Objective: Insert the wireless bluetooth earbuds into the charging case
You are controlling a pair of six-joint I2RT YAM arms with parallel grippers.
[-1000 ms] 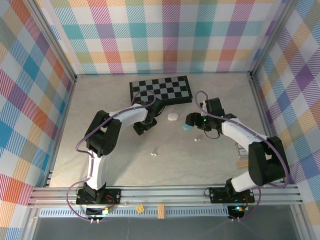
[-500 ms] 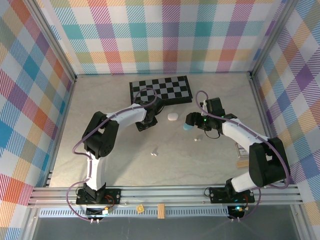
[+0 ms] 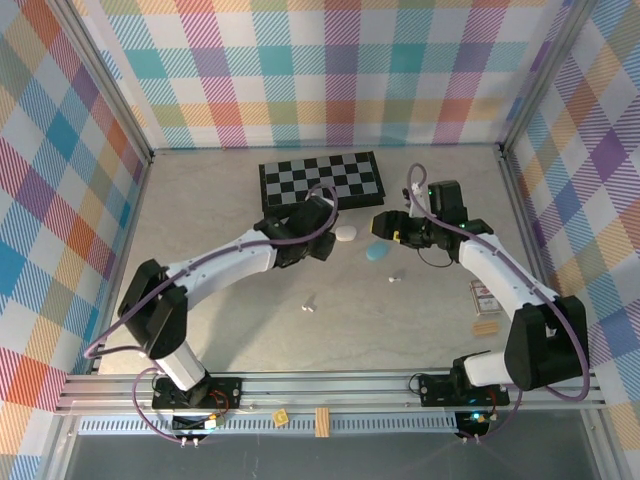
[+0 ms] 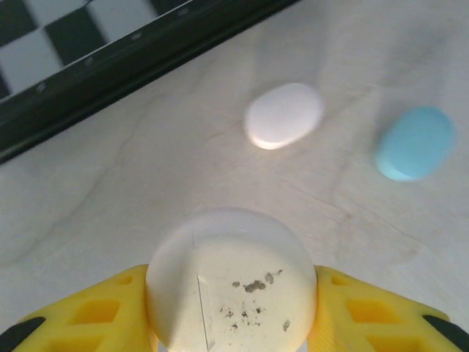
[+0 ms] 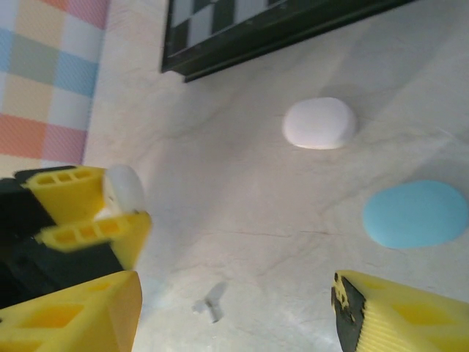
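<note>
Two earbuds lay loose on the table, both on the near side of the grippers, toward the arm bases. The first earbud sat nearward of the left gripper. The second earbud sat nearward of the right gripper, just past the blue case.

The left gripper's jaws were pinched on a held white case (its top speckled with dirt), so that arm looked spoken for. The right gripper's fingers stood wide apart with bare table between them, holding nothing.

By my judgement the next pick fell to the right arm, and the second earbud was the closer of the two to it. The first earbud seemed to lie aslant in the right wrist view. The second's long axis was too small to tell. A loose white case rested between the two grippers.
</note>
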